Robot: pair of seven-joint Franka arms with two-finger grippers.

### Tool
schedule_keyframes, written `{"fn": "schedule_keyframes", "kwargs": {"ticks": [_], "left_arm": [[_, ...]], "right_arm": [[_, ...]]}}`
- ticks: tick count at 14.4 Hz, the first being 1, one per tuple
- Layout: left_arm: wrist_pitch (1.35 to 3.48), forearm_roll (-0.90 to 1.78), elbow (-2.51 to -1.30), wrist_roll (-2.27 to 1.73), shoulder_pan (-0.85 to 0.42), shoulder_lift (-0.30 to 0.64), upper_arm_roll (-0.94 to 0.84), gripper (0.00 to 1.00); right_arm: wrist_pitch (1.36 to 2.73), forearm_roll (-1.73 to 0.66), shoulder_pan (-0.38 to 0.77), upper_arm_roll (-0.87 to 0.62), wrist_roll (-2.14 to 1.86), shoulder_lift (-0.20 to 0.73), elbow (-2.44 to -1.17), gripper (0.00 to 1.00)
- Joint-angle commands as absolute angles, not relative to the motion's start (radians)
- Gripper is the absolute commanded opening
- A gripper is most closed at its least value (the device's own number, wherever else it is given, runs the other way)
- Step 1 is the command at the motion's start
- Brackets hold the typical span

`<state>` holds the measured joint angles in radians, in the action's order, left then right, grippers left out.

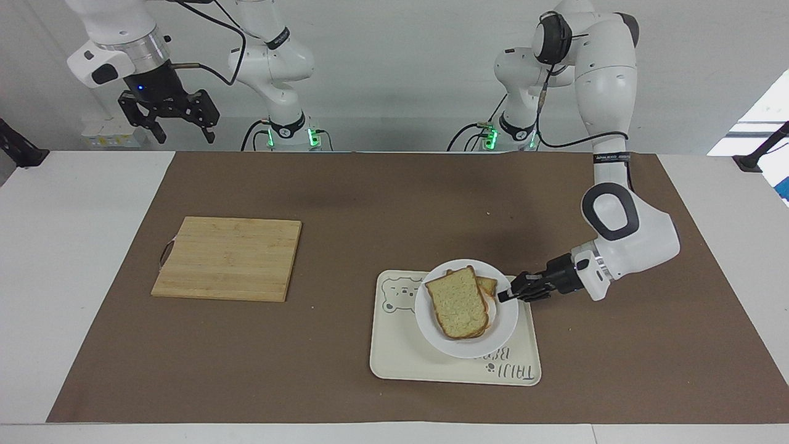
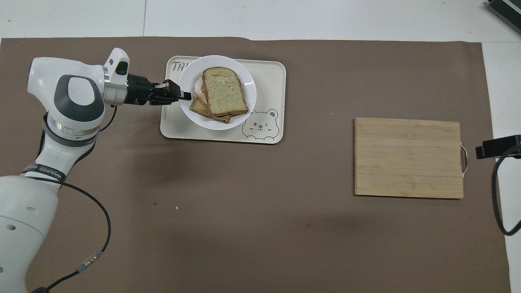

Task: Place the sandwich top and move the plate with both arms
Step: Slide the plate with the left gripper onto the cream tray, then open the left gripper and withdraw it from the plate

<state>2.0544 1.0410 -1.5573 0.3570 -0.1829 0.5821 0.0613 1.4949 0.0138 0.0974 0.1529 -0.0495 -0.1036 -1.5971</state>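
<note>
The left end effector (image 1: pixel 504 296) is pinching the rim of the plate (image 1: pixel 500 330) with its fingertips closed tight, holding it over the tray (image 1: pixel 394 361). The facing view is showing the plate tilted and covering part of the tray's lettering; whether it is touching the tray cannot be told. The sandwich top (image 1: pixel 456 303) is lying on the stack on the plate, and the overhead view is revealing an orange-and-white edge of filling under it (image 2: pixel 223 92), on the side toward the left arm. The right end effector (image 1: pixel 169 118), seen in both the facing and overhead views, is hanging with its fingers spread wide and holding nothing, above the right arm's end of the tabletop (image 1: pixel 80 246). The cutting board (image 2: pixel 408 157) is lying well apart from the tray.
</note>
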Motion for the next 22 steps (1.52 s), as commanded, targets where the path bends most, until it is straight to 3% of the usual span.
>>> {"fn": "schedule_keyframes", "kwargs": {"ticks": [1,10,11,13,17,18,22], "left_arm": [[2.071,1.042,-1.506,0.339,-0.190,0.626,0.072,0.00],[2.125,1.008,-1.523,0.342,-0.219,0.654,0.072,0.00],[2.134,1.003,-1.523,0.348,-0.224,0.655,0.075,0.26],[2.137,0.965,-1.525,0.342,-0.224,0.652,0.075,0.39],[2.128,0.780,-1.532,0.321,-0.224,0.606,0.081,0.92],[2.126,0.703,-1.546,0.315,-0.225,0.574,0.081,1.00],[2.099,0.421,-1.603,0.278,-0.212,0.437,0.081,1.00]], "right_arm": [[1.486,-0.005,0.087,0.147,-0.067,-0.117,-1.606,1.00],[1.488,-0.014,0.089,0.143,-0.067,-0.115,-1.605,1.00],[1.488,-0.014,0.089,0.143,-0.067,-0.115,-1.605,1.00],[1.488,-0.014,0.089,0.143,-0.067,-0.115,-1.605,1.00],[1.488,-0.014,0.089,0.143,-0.067,-0.115,-1.605,1.00],[1.488,-0.014,0.089,0.143,-0.067,-0.115,-1.605,1.00],[1.488,-0.014,0.089,0.143,-0.067,-0.115,-1.605,1.00]]}}
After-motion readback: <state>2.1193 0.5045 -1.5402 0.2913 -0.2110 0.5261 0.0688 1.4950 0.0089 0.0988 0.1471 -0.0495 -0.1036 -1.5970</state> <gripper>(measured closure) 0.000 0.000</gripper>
